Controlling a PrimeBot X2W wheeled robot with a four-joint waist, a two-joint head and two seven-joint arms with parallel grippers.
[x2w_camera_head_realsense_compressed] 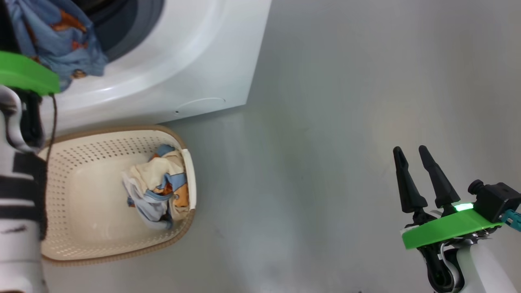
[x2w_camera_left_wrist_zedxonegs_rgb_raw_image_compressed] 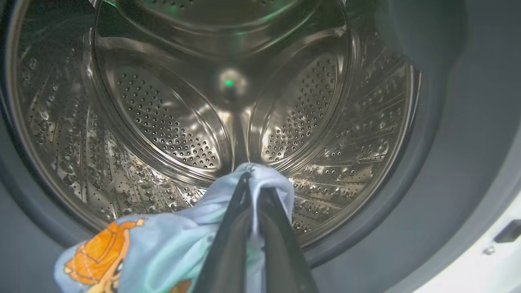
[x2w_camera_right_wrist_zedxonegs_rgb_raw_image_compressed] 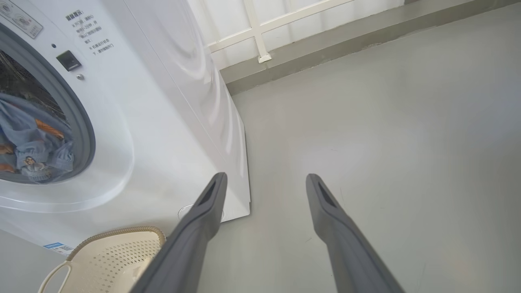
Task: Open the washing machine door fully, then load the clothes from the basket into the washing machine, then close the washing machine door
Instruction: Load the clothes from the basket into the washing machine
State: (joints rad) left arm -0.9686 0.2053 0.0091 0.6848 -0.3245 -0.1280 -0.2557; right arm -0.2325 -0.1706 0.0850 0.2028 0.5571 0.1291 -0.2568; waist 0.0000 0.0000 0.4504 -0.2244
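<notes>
Steel, perforated and glossy, forms the drum [x2w_camera_left_wrist_zedxonegs_rgb_raw_image_compressed: 163, 126] of the washing machine [x2w_camera_head_realsense_compressed: 183, 61], seen through the open mouth and ringed by a grey rubber gasket [x2w_camera_left_wrist_zedxonegs_rgb_raw_image_compressed: 456, 154]. The left end effector [x2w_camera_left_wrist_zedxonegs_rgb_raw_image_compressed: 255, 182] is at the mouth of the washing machine. Its two dark fingers are clenched on a light blue garment [x2w_camera_left_wrist_zedxonegs_rgb_raw_image_compressed: 163, 248] with an orange cartoon print. The cloth bunches over the fingertips and hangs below them, across the lower lip of the gasket. In the head view the same garment drapes from the machine's opening, beside the green plate [x2w_camera_head_realsense_compressed: 24, 75] of the left wrist.

The basket [x2w_camera_head_realsense_compressed: 101, 136] is cream plastic with perforated walls and a brown woven-look rim. It stands on the floor [x2w_camera_head_realsense_compressed: 325, 162] just in front of the washing machine. A heap of clothes [x2w_camera_head_realsense_compressed: 156, 189] in cream and light blue with orange patches lies inside it, at the end nearest the machine's lower front corner.

The right end effector [x2w_camera_head_realsense_compressed: 410, 149] hangs above the floor, well apart from the washing machine and out past that same corner, with its fingers spread wide and empty.

On the machine's white front, the right wrist view shows a small dark latch recess [x2w_camera_right_wrist_zedxonegs_rgb_raw_image_compressed: 68, 60] beside the gasket. Lines of printed text [x2w_camera_right_wrist_zedxonegs_rgb_raw_image_compressed: 87, 30] sit above the recess, and a blue label sticker [x2w_camera_right_wrist_zedxonegs_rgb_raw_image_compressed: 53, 245] sits at the bottom edge, just above the basket's rim. Beyond the washing machine's side, a white rail [x2w_camera_right_wrist_zedxonegs_rgb_raw_image_compressed: 256, 32] stands against a wall.
</notes>
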